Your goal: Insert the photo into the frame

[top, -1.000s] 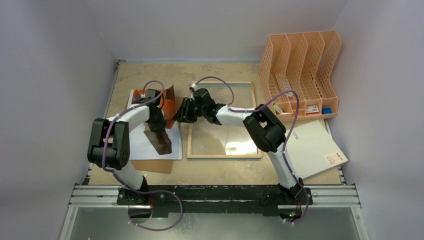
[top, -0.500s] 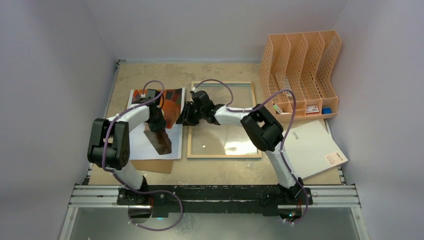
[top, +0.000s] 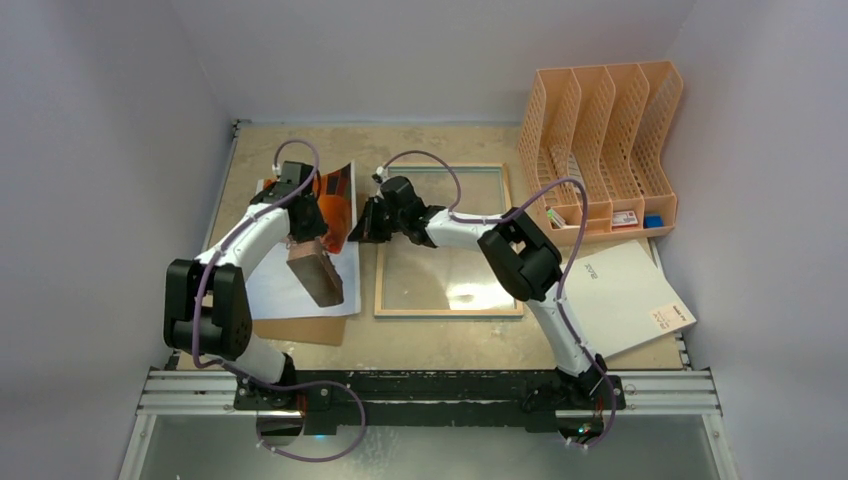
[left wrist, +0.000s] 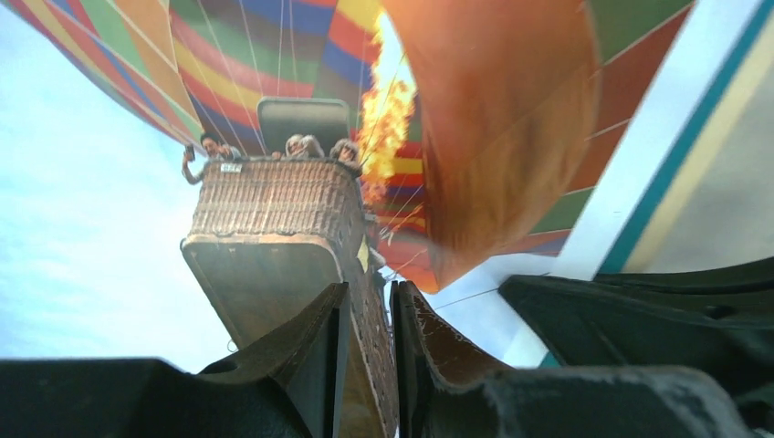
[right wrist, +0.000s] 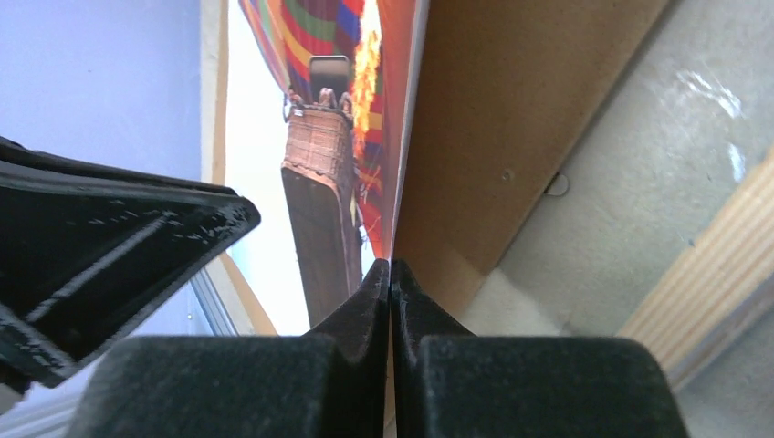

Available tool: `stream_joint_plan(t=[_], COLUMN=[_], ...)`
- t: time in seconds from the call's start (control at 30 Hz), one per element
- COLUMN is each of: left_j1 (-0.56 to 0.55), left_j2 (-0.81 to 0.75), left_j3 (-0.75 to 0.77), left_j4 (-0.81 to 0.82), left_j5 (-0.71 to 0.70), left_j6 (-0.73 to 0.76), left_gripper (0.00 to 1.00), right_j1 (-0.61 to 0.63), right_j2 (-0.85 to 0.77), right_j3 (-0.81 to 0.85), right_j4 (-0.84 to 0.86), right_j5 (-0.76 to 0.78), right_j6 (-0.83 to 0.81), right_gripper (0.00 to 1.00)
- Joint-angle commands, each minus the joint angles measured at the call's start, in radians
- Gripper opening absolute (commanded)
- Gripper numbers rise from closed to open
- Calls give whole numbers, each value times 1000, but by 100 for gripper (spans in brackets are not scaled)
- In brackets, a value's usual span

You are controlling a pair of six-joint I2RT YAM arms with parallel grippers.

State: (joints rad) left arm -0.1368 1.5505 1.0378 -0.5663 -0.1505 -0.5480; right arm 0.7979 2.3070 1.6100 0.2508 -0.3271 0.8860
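Note:
The photo (top: 290, 285), a striped balloon with a brown basket on pale sky, lies at the left on the table. Its right edge curls upward. My right gripper (top: 362, 225) is shut on that raised edge, and the right wrist view shows the print's edge (right wrist: 402, 137) running into the closed jaws (right wrist: 391, 266). My left gripper (top: 305, 225) is low over the photo's far part. Its fingers (left wrist: 370, 297) stand a narrow slit apart above the printed basket (left wrist: 274, 201), gripping nothing. The frame (top: 448, 312) lies flat just right of the photo, pale wood up, glass inside.
A brown backing board (top: 305, 332) pokes out under the photo's near edge. A peach file organiser (top: 600, 140) stands at the back right. A white sheet (top: 625, 295) lies at the near right. Walls close in on the left, the back and the right.
My right gripper has closed on the photo's right edge, which now curls up higher. The left gripper has moved toward the far side over the photo.

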Motion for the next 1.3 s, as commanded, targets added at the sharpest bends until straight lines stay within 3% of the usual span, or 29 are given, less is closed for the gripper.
stream_joint_plan(t=[0.0,0.13,0.33,0.53,0.7,0.9,1.03,1.27], left_j1=[6,6,6,5,2,-9,-7,-7], left_j2=[-55,-89,-79,-37,-10,56,72,57], left_j3=[78,147,248,266,241,146,23,-80], left_j4=[-38,-50,-24,54,141,221,197,201], left_j5=[-28,17,202,358,438,425,189,219], left_j6=[36,51,74,52,-11,-43,-22,-45], left_gripper=[28,38,57,76,77,74,60,52], right_j1=[-9,-45,-135,-216,-265,-313,-328,-328], right_j2=[-42,-113,-237,-321,-354,-369,-378,-340], right_j3=[37,-22,-119,-180,-246,-349,-371,-363], right_j4=[69,98,93,-61,-209,-175,-91,-8], right_j5=[-41,-81,-165,-258,-286,-315,-326,-406], right_j6=[-48,-60,-86,-163,-262,-284,-269,-249], right_gripper=[0,0,0,0,0,1,7,24])
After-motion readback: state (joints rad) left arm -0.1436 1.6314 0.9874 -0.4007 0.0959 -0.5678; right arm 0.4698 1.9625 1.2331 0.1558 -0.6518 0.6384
